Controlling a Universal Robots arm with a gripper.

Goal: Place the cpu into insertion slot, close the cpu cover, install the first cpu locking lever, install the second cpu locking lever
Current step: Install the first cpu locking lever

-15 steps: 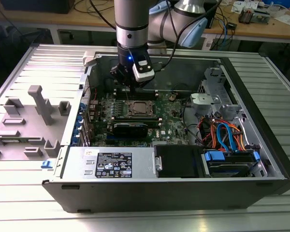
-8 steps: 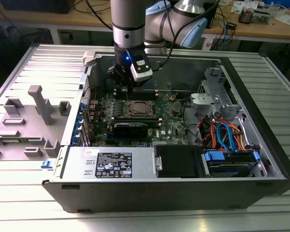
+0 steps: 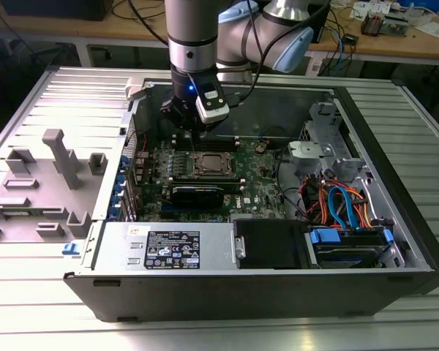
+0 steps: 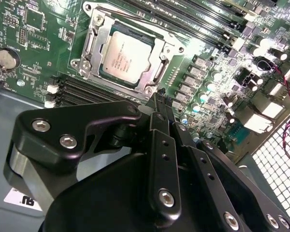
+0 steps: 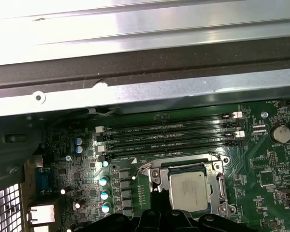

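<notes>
Looks like the lever stage from here. Seeing the gripper [image 4: 159, 104] right at the edge of the slot [image 4: 150, 90], tip just beside a corner of the cover [image 4: 90, 46], with fingers [image 4: 160, 145] pinched narrow and nothing between them. Same in the exterior view: gripper [image 3: 194, 135] low over the board [image 3: 257, 184] inside the case [image 3: 241, 300].

To do this bit well:
- Push with the closed tip rather than trying to grab the thin wire lever [image 4: 135, 25].
- Keep the press on the wire itself, going down first and then sideways under its hook.
- Go slow, so as not to skid off onto the green board or the memory slots [image 4: 79, 89] just beside.
- Avoid leaning on the cover's window or the chip under it.
- Can't tell from these shots whether either lever is hooked yet, so better to judge that before loading anything.

As for the cpu [image 4: 128, 55]:
- Sitting flat in the slot, framed all round by the shiny cover, seemingly down over its edges.
- Small square with a dull silver-grey top and faint print, no tilt to speak of.
- Also there in the first wrist view as the cpu [image 5: 188, 189], just past the gripper [image 5: 157, 203], with more memory slots [image 5: 169, 135] along the far side of the socket.
</notes>
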